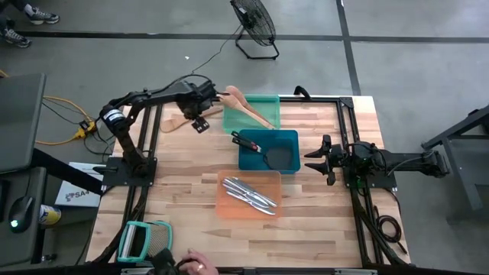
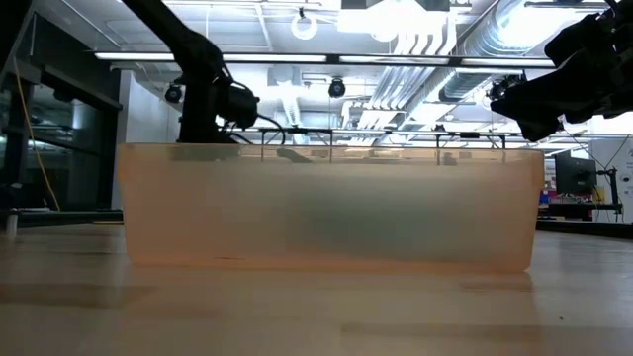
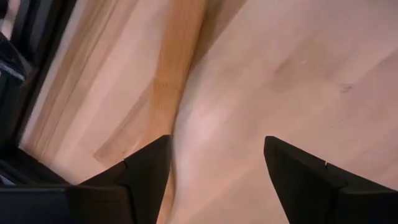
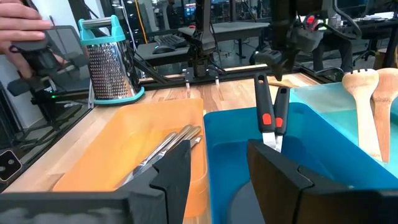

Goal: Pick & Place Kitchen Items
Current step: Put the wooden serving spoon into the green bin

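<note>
My left gripper (image 1: 201, 124) is open at the table's far left, low over a pale wooden spatula (image 1: 177, 123) that lies flat on the table. In the left wrist view its fingers (image 3: 217, 168) stand apart over pale wood. Two wooden spoons (image 1: 248, 109) lie in the green tray (image 1: 269, 101), with their heads over its left rim. Black spatulas (image 4: 271, 115) lie in the blue tray (image 1: 286, 137). Silver knives lie in the orange tray (image 1: 229, 206). My right gripper (image 1: 315, 157) is open and empty, right of the blue tray.
A teal-framed metal grater (image 1: 141, 241) stands at the near left corner, and a person's hand (image 1: 195, 265) is beside it at the near edge. A black frame borders the table. Bare wood lies left of the orange tray. A fan (image 1: 256, 27) stands on the floor beyond.
</note>
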Robot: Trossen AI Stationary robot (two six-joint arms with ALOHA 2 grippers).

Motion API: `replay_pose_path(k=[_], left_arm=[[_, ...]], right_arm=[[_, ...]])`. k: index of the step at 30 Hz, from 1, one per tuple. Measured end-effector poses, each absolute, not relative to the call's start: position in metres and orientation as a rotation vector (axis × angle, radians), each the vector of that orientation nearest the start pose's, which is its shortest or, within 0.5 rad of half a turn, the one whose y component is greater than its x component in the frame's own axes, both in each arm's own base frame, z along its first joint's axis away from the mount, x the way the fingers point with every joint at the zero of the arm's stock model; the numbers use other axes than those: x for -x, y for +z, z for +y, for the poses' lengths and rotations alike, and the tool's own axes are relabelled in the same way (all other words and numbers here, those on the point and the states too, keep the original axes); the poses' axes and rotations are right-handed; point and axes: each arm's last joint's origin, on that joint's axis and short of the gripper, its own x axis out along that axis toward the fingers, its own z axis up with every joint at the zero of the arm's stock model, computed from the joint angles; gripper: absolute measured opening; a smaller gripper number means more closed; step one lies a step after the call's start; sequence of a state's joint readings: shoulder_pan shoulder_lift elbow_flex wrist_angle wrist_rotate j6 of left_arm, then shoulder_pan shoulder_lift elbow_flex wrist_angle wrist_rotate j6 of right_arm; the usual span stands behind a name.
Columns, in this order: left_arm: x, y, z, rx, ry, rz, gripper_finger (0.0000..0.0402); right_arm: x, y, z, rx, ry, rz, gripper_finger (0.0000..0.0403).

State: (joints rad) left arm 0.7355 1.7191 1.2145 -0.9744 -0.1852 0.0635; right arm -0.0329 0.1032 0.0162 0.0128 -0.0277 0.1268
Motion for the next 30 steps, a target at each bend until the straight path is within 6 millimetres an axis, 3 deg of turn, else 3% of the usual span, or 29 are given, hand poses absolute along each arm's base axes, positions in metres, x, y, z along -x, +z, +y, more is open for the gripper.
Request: replay_pose_path(k=[9,22,26,30], left_arm=[[-0.216,0.201,0.228,0.401,0.753,1.442,0.0249],[-0.228,0.204,0.226,0.552,0.821,1.295,0.0248],[-0.235,0.205,0.227,0.671,0.852,1.183,0.0248],[-0.243,0.208,0.232,0.895,0.939,0.978,0.0248]], right_arm=[[-0.103,0.162,-0.003,-0.129,-0.009,0.075,0.0149],[-0.103,0.162,-0.003,-0.129,-0.010,0.075,0.0149],[-0.103,0.162,-0.003,-0.129,-0.010,0.074,0.0149],[-0.103,0.162,-0.003,-0.129,-0.011,0.074,0.0149]])
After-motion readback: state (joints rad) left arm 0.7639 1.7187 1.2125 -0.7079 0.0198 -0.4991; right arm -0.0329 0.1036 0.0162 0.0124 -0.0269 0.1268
